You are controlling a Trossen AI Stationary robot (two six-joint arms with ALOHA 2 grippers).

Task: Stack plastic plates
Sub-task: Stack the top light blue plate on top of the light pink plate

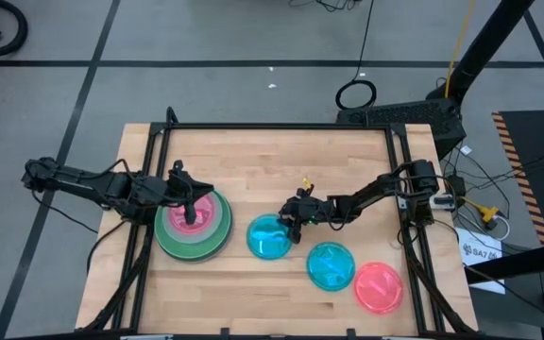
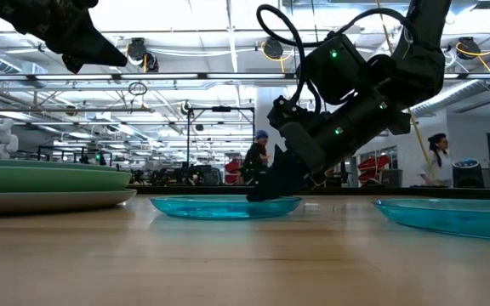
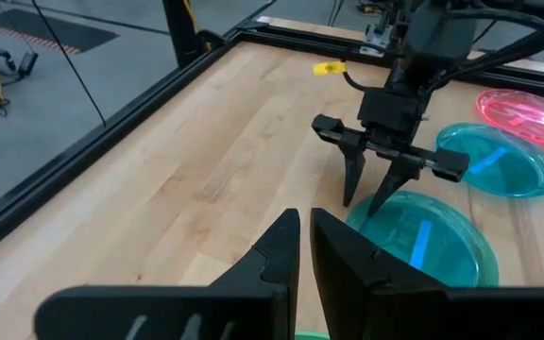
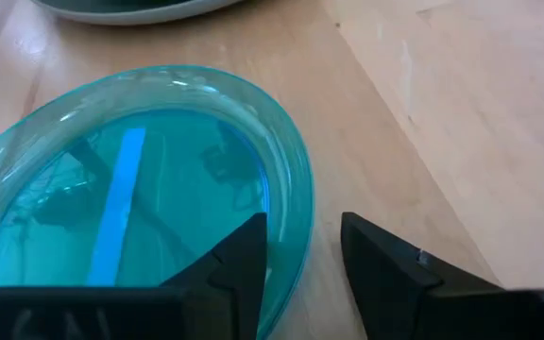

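Note:
A stack of plates [image 1: 193, 227] stands at the table's left: a large grey one at the bottom, green ones on it, a pink one [image 1: 199, 215] on top. My left gripper [image 1: 191, 202] hovers over the stack, shut and empty; its fingers show in its wrist view [image 3: 305, 247]. A translucent cyan plate [image 1: 270, 236] lies flat on the table mid-way. My right gripper [image 4: 302, 253] is open and low at that plate's far right rim, one finger over the plate's inside and one outside it. A second cyan plate [image 1: 331, 266] and a pink plate [image 1: 379, 287] lie flat at the near right. My right gripper straddles the cyan plate's rim [image 4: 300, 210], slanting down from the table's right. One finger [image 4: 244, 255] is over the plate's inside and the other [image 4: 381, 260] is outside, over the wood. Whether either touches the plate I cannot tell. The plate lies flat on the table.
A black frame [image 1: 272, 126] runs along the table's edges. A small yellow tag is attached to my right gripper's cable. Bare wood shows across the table's far half. People stand in the room beyond [image 2: 258, 157].

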